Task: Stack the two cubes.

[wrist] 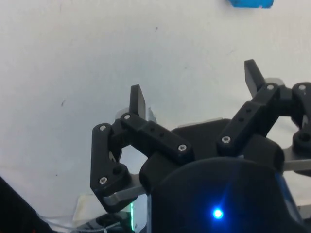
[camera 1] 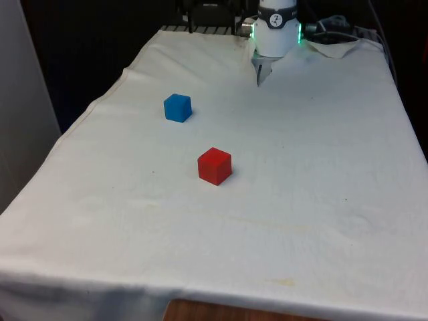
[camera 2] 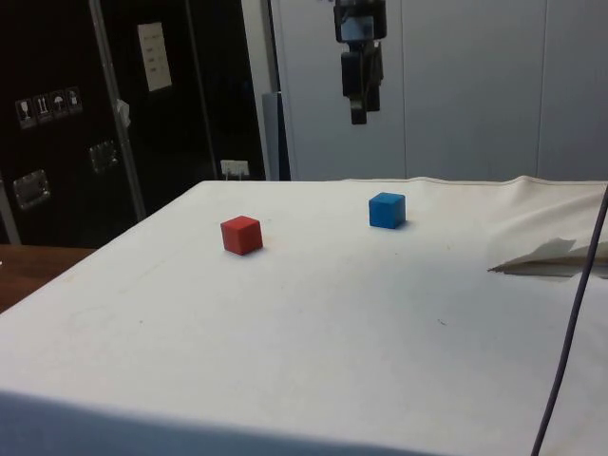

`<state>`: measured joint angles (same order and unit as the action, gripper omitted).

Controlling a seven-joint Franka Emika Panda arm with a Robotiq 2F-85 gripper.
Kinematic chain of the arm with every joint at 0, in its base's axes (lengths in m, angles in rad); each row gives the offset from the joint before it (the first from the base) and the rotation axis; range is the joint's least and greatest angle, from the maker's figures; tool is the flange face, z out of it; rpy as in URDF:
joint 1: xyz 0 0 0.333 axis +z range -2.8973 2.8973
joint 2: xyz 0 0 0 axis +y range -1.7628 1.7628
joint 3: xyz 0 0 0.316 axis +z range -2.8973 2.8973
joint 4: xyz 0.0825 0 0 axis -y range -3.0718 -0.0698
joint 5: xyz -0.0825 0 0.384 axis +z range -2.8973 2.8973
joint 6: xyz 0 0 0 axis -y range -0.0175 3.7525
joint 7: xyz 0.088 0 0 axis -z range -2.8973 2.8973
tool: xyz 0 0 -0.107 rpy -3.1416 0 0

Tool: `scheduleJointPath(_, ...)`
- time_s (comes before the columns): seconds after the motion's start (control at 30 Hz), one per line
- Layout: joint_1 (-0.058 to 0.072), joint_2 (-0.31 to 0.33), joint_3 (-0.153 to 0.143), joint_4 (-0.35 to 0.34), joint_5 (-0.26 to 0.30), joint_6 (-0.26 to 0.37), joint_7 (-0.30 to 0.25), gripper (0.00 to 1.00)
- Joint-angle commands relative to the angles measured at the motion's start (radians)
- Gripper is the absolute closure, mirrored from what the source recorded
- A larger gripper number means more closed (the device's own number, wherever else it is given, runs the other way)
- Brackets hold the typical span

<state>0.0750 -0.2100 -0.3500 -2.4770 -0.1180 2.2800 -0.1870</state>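
my gripper (wrist: 194, 92) high above cloth, fingers spread and empty, blue cube (camera 1: 178, 108) and red cube (camera 1: 215, 166) apart, unstacked

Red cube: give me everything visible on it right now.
The red cube is a small, plain, matte solid block with sharp edges and no markings. It sits flat on the white cloth, turned slightly so a corner faces the front camera. Nothing touches it: the blue cube lies apart, farther toward the robot and to the front view's left, and the claw hangs high above the table, open.
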Motion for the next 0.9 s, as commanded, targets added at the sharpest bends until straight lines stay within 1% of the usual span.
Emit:
scheduleJointPath(0.0,-0.006,0.005,-0.003,-0.006,-0.011,0.022,0.01,0.0)
scheduleJointPath(0.03,-0.001,0.004,-0.004,-0.001,0.0,0.007,0.001,0.0)
scheduleJointPath(0.07,-0.006,0.009,-0.006,-0.008,-0.012,0.03,0.012,0.0)
scheduleJointPath(0.3,-0.009,0.04,-0.027,-0.024,-0.014,0.099,0.025,0.0)
scheduleJointPath(0.33,-0.009,0.044,-0.03,-0.025,-0.014,0.107,0.027,0.0)
scheduleJointPath(0.37,-0.004,0.043,-0.032,-0.022,0.0,0.091,0.015,0.0)
scheduleJointPath(0.4,-0.01,0.048,-0.033,-0.027,-0.014,0.115,0.028,0.0)
scheduleJointPath(0.47,-0.011,0.061,-0.042,-0.033,-0.015,0.143,0.031,0.0)
scheduleJointPath(0.6,-0.013,0.078,-0.054,-0.04,-0.015,0.178,0.032,0.0)
scheduleJointPath(0.63,-0.013,0.082,-0.057,-0.041,-0.015,0.185,0.033,0.0)
scheduleJointPath(0.67,-0.007,0.077,-0.057,-0.039,0.0,0.166,0.02,0.0)
scheduleJointPath(0.7,-0.014,0.093,-0.065,-0.044,-0.015,0.202,0.032,0.0)
scheduleJointPath(0.77,-0.014,0.097,-0.068,-0.044,-0.015,0.21,0.032,0.0)
scheduleJointPath(0.87,-0.015,0.115,-0.082,-0.047,-0.015,0.236,0.031,0.0)
